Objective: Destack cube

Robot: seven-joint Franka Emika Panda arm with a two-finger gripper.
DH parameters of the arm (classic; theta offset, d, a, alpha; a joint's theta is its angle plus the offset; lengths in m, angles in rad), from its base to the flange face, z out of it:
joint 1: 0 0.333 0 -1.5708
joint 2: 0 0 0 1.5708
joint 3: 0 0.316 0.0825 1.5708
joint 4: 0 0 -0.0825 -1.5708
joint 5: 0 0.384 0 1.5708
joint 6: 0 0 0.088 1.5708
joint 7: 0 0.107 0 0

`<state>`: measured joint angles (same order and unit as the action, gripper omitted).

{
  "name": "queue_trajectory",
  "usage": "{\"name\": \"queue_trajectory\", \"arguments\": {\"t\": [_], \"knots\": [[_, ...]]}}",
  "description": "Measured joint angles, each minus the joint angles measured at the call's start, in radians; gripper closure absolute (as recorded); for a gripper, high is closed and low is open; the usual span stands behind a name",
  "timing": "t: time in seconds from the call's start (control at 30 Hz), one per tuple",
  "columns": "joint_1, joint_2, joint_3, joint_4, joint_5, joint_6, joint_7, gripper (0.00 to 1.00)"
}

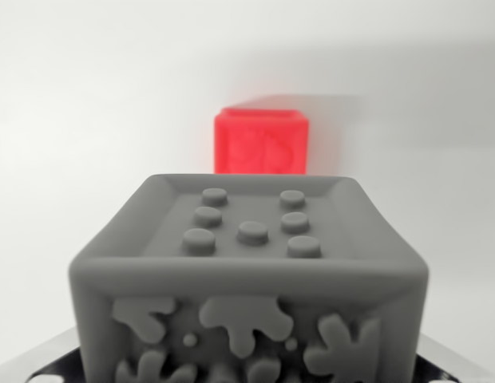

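Two cubes show: a grey studded cube (249, 279) fills the near foreground, a red cube (261, 142) sits on the white surface well beyond it, dead ahead, while the gripper is closed on the grey cube, holding it.

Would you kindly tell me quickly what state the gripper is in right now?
Gripper: closed, holding the grey cube filling the wrist view.
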<state>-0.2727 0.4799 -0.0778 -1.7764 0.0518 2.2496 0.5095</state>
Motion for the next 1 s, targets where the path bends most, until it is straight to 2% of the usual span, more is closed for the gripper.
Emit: {"name": "queue_trajectory", "arguments": {"t": [1.0], "knots": [[0.025,-0.125,0.000,-0.231,-0.006,0.107,0.020,1.00]]}}
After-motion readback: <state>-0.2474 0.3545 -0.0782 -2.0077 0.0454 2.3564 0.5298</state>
